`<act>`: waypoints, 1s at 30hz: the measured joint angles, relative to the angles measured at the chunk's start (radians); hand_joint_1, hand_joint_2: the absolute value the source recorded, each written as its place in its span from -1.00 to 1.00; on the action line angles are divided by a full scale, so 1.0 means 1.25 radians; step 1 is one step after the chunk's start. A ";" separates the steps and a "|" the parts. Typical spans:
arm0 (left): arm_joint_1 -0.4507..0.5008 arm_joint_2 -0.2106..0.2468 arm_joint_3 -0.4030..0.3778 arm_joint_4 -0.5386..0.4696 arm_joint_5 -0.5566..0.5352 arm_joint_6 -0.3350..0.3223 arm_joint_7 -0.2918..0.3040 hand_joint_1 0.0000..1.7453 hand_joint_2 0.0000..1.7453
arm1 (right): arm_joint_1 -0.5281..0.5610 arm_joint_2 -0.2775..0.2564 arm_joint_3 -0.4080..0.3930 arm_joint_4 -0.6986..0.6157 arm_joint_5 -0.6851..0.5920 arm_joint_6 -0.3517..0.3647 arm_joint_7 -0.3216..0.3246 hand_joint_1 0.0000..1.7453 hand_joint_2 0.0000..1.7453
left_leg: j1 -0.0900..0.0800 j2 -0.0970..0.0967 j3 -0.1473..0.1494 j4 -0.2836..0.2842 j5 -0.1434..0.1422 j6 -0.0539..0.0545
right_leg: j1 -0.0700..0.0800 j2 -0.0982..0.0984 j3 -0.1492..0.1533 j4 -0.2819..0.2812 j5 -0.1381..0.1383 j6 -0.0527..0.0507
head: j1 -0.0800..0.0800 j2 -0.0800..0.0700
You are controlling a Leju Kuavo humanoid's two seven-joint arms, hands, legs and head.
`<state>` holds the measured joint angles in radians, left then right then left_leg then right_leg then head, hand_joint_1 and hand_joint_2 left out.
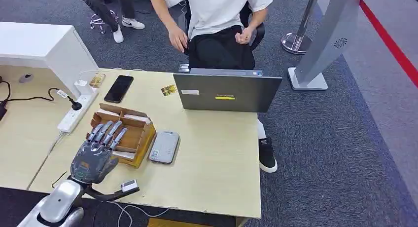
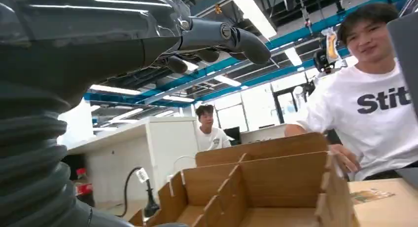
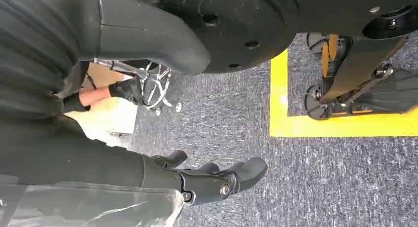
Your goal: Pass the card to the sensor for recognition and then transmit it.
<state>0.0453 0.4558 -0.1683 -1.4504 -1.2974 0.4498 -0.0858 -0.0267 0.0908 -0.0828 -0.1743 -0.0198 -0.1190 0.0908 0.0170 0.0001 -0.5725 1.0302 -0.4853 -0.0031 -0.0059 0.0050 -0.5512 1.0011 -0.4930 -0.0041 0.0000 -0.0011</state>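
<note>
The robot's left hand (image 1: 97,150) is hovering at the lower left of the head view, fingers stretched forward and slightly apart, holding nothing. Its fingertips are reaching over the near edge of a cardboard box (image 1: 129,133) with dividers inside. In the left wrist view the same hand (image 2: 217,39) is showing at the top of the frame with its fingers gently curved and nothing in them, above the box's open compartments (image 2: 256,187).

The grey sensor (image 1: 164,146) is lying flat on the pale wooden table (image 1: 217,158), just beside the box, toward the middle of the frame. A small yellowish card (image 1: 168,90) is lying on the table farther back, above the centre of the frame, just left of a laptop (image 1: 226,92) whose lid is facing the robot; the same card (image 2: 374,195) is peeking in at the lower right of the left wrist view. Whether other cards are sitting in the box I cannot tell.

A black phone (image 1: 119,88) is resting in the upper left part of the table, next to a white power strip (image 1: 76,111) with a plug in it. A person in a white shirt (image 1: 217,10) is sitting behind the laptop at the top of the frame.

The right hand (image 3: 212,180) is hanging over grey carpet (image 3: 236,113), at the lower middle of the right wrist view, fingers loosely curled, holding nothing. A yellow floor line (image 3: 279,96) is running along the right of that view.
</note>
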 joint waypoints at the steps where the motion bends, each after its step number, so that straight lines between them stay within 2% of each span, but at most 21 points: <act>1: 0.005 0.004 0.005 0.000 0.002 0.000 0.000 -1.00 1.00 | 0.000 0.000 -0.001 0.000 0.000 0.000 0.000 -1.00 1.00 | 0.000 0.000 0.000 0.000 0.000 0.000 | 0.000 0.000 0.000 0.000 0.000 0.000 | 0.000 0.000; 10: 0.022 0.026 0.056 0.009 0.019 -0.038 -0.002 -1.00 1.00 | 0.000 0.003 -0.008 0.000 0.007 0.001 0.001 -1.00 1.00 | 0.000 0.000 0.000 0.000 0.000 0.000 | 0.000 0.000 0.000 0.000 0.000 0.000 | 0.000 0.000; 18: -0.005 0.019 0.059 0.089 0.018 -0.049 -0.003 -1.00 1.00 | -0.001 0.004 -0.008 0.000 0.016 0.005 -0.003 -1.00 1.00 | 0.000 0.000 0.000 0.000 0.000 0.000 | 0.000 0.000 0.000 0.000 0.000 0.000 | 0.000 0.000; 23: -0.026 0.009 0.059 0.128 0.019 -0.046 -0.009 -1.00 1.00 | -0.001 0.004 -0.009 0.000 0.018 0.008 -0.006 -1.00 1.00 | 0.000 0.000 0.000 0.000 0.000 0.000 | 0.000 0.000 0.000 0.000 0.000 0.000 | 0.000 0.000; 30: -0.030 -0.002 0.060 0.142 0.033 -0.021 -0.011 -1.00 1.00 | -0.001 0.004 -0.009 0.000 0.020 0.004 -0.005 -1.00 1.00 | 0.000 0.000 0.000 0.000 0.000 0.000 | 0.000 0.000 0.000 0.000 0.000 0.000 | 0.000 0.000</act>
<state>0.0078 0.4528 -0.0935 -1.2734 -1.2562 0.4231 -0.0996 -0.0276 0.0957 -0.0935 -0.1743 0.0050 -0.1137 0.0847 0.0169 -0.0002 -0.5725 1.0303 -0.4852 -0.0031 -0.0059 0.0046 -0.5513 1.0011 -0.4929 -0.0042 0.0000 -0.0011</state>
